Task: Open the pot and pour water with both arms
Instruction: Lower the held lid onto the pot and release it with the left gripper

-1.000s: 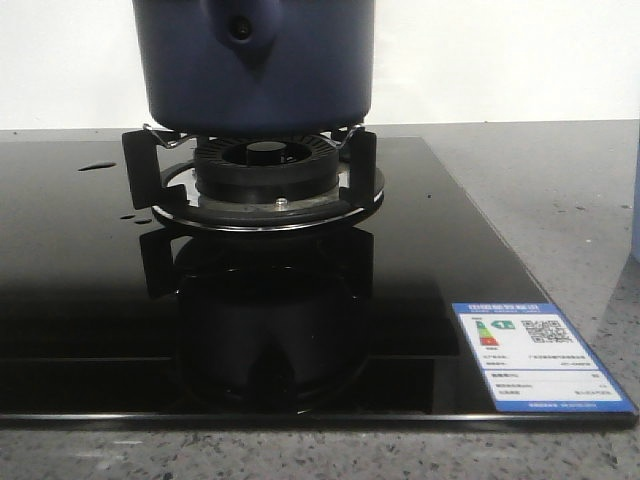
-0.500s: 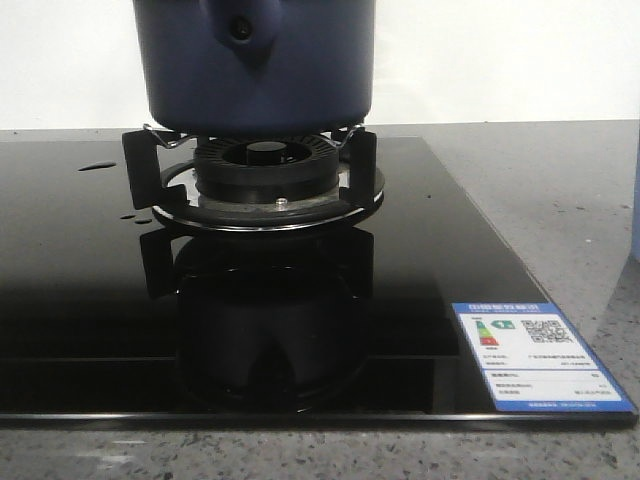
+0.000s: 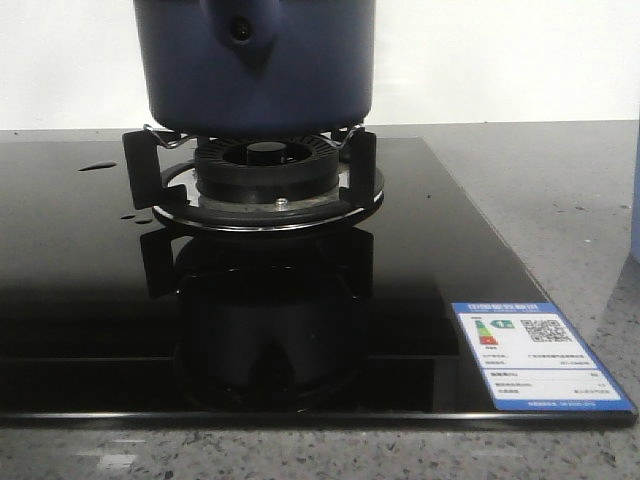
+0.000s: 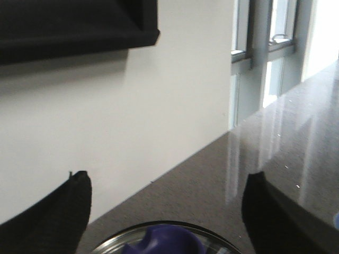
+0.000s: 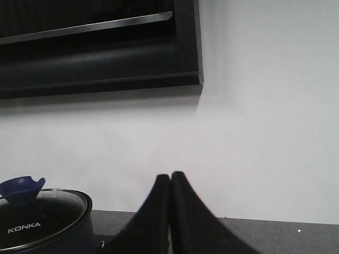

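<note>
Your left gripper stood wide open, its two dark fingers spread far apart with nothing between them. Just under that gap you could see the rim of a glass lid and its blue knob, close to the fingers but not touched by them. Beyond lay a speckled grey countertop, a white wall and a window.

Your right gripper was fully closed, its two black fingers pressed flat together and holding nothing. Off to one side of it, well apart, you had the pot in view, with the glass lid marked KONKA seated on it and the blue knob on top.

In the front view neither of your arms showed. The dark navy pot sat upright on the black pan support over the gas burner, its handle mount with the round screw hole facing the camera. The burner was set in a glossy black glass hob, which carried a blue and white energy label at its front right corner.
</note>
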Motion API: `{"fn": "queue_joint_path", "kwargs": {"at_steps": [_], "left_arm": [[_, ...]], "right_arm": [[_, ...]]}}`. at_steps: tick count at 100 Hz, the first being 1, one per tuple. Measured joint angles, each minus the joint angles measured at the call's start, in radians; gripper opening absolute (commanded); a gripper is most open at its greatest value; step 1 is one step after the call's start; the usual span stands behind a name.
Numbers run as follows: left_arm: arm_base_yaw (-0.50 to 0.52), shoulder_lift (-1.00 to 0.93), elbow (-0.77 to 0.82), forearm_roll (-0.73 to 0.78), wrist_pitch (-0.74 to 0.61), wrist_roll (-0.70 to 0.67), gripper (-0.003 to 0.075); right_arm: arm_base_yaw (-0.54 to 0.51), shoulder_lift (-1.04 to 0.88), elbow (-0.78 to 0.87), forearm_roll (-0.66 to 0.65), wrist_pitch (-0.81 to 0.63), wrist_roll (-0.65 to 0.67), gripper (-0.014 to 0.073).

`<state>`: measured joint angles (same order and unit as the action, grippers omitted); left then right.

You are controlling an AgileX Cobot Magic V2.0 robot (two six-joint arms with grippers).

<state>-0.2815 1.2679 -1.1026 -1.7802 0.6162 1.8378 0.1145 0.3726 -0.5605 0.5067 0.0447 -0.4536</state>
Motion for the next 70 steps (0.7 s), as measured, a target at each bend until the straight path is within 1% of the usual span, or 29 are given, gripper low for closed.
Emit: {"fn": "queue_joint_path", "kwargs": {"at_steps": [10,20,27,39,41,47,56,70], "left_arm": [[0.037,-0.103,0.05,0.007,-0.033,-0.026,0.0373],[0.076,-0.218,0.134,0.009,-0.074,-0.062,0.0272],[0.096,-0.311,0.21,0.011,-0.121,-0.076,0.018],[0.112,-0.482,0.348,0.011,-0.223,-0.085,-0.0003],[0.114,-0.511,0.372,0.011,-0.241,-0.087,-0.0022],[0.114,-0.596,0.431,0.016,-0.279,-0.089,-0.0019],[0.114,-0.693,0.511,0.041,-0.293,-0.09,-0.0019],[0.114,-0.816,0.62,0.053,-0.333,-0.171,-0.0019]], "right_arm": [[0.0,0.0,0.0,-0.021,0.02,0.0,-0.0069],[0.0,0.0,0.0,-0.038,0.069,-0.002,-0.0069],[0.0,0.0,0.0,-0.062,0.122,-0.002,-0.0068],[0.0,-0.021,0.0,-0.11,0.238,-0.002,-0.0067],[0.0,-0.026,0.0,-0.115,0.261,-0.002,-0.0067],[0.0,-0.05,0.0,-0.126,0.328,-0.002,-0.0067],[0.0,-0.094,0.0,-0.13,0.407,-0.002,-0.0067],[0.0,-0.167,0.0,-0.133,0.492,-0.002,-0.0067]]}}
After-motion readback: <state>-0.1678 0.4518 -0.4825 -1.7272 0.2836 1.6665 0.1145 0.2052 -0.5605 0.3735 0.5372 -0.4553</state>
